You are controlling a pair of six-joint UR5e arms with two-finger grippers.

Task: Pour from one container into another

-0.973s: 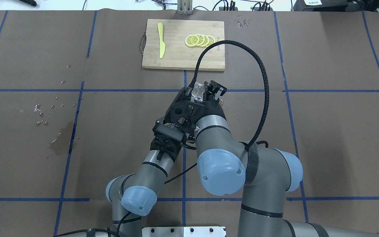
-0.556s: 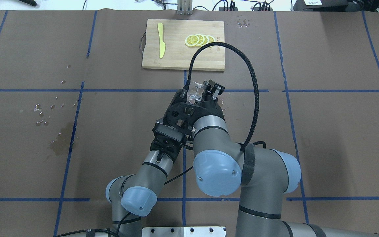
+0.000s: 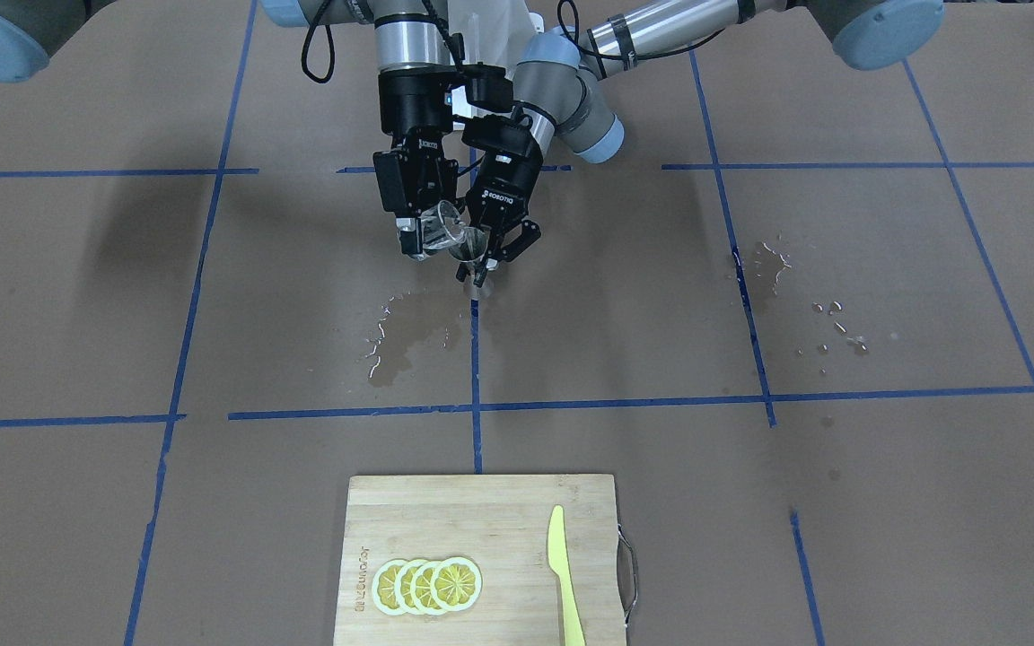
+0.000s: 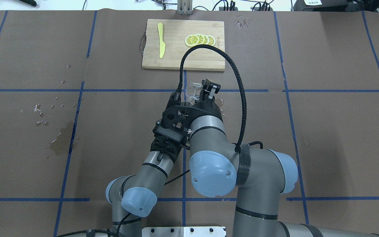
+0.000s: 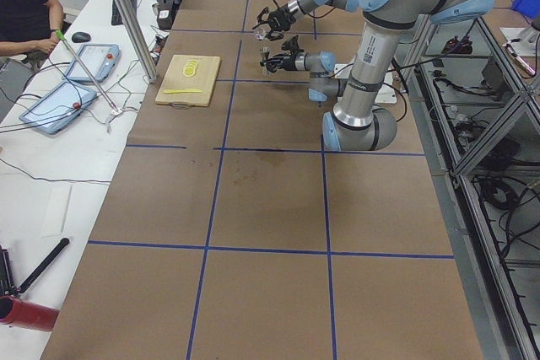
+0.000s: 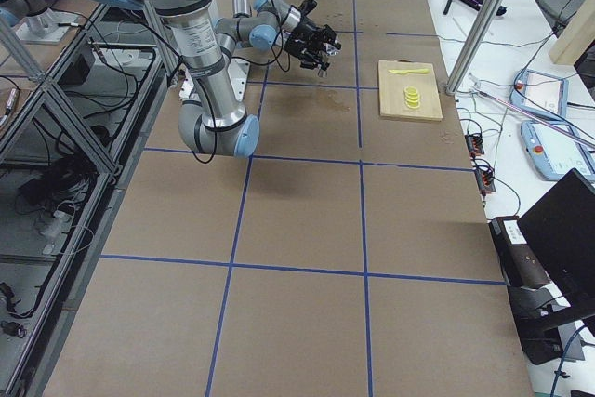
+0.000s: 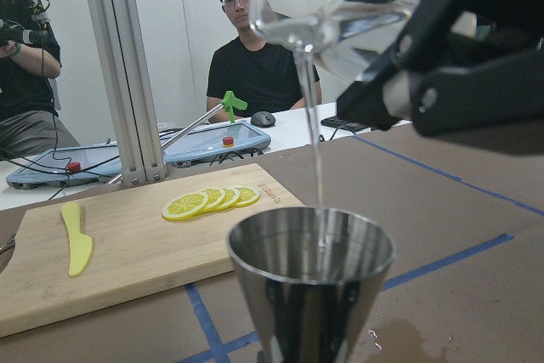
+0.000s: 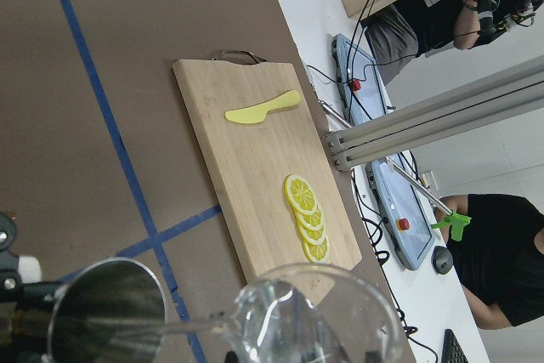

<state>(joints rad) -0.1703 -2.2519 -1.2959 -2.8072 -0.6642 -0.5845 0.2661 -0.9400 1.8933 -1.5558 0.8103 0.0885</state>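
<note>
One thin thread of water (image 7: 315, 150) is what everything hangs on: it leaves the lip of the glass cup (image 7: 340, 10) and drops inside the rim of the steel jigger (image 7: 310, 282), close to the middle of the mouth. The cup sits above the jigger and slightly to the robot's right of it, its long axis tipped over toward the jigger. The jigger stands upright with its dark mouth facing up, over the middle of the table, near a wet patch (image 3: 409, 336) on the brown paper.

From the robot's right side, the right gripper (image 3: 427, 240) has its fingers pinched on the cup's wall, its wrist rolled to give the tilt. The left gripper (image 3: 486, 260) reaches in from the other side with its fingers closed on the jigger, apparently at the narrow waist. Both arms are bent in over the table's centre, wrists nearly touching.

I would judge the pour under way, and any further tilt should keep the lip over that small mouth, since the margin looks slim.
</note>
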